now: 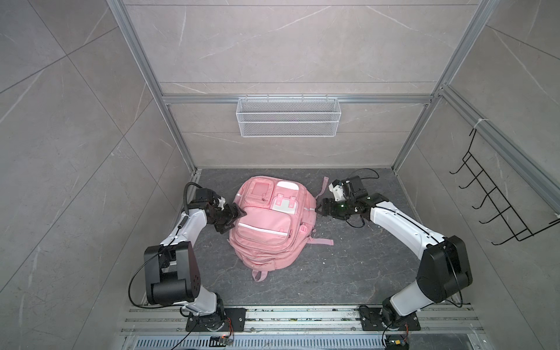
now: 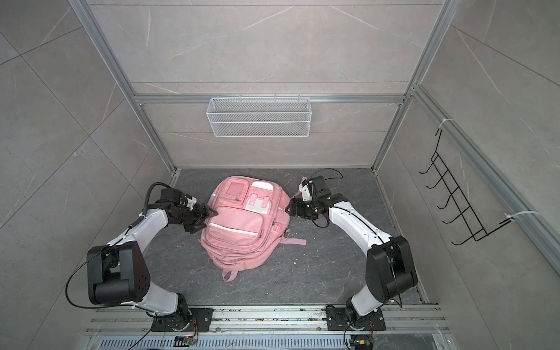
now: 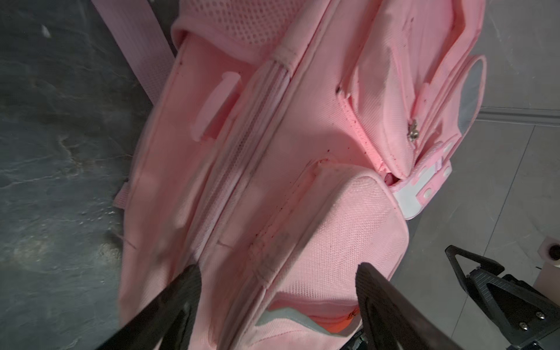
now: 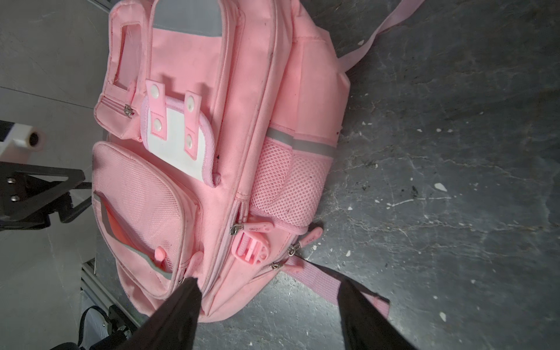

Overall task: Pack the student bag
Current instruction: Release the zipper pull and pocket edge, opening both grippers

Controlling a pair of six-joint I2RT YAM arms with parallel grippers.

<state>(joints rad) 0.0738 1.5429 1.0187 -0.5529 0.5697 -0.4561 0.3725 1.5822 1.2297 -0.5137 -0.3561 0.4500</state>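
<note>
Flanking the student bag, left fingers spread, perhaps touching its edge, right fingers spread beside, floor around

Setup's basically a little booth: grey marble-look wall panels with pale veins on three sides, all held in a bare aluminium frame. A white mesh basket hangs off the frame's cross bar on the back wall, and on the right wall there's a black wire hook rack fixed on with white ties. The bench is a dark grey stone-look slab with whitish specks scattered over it, lit pretty evenly, and along its near edge run silver rails and a slotted vent grille.
</note>
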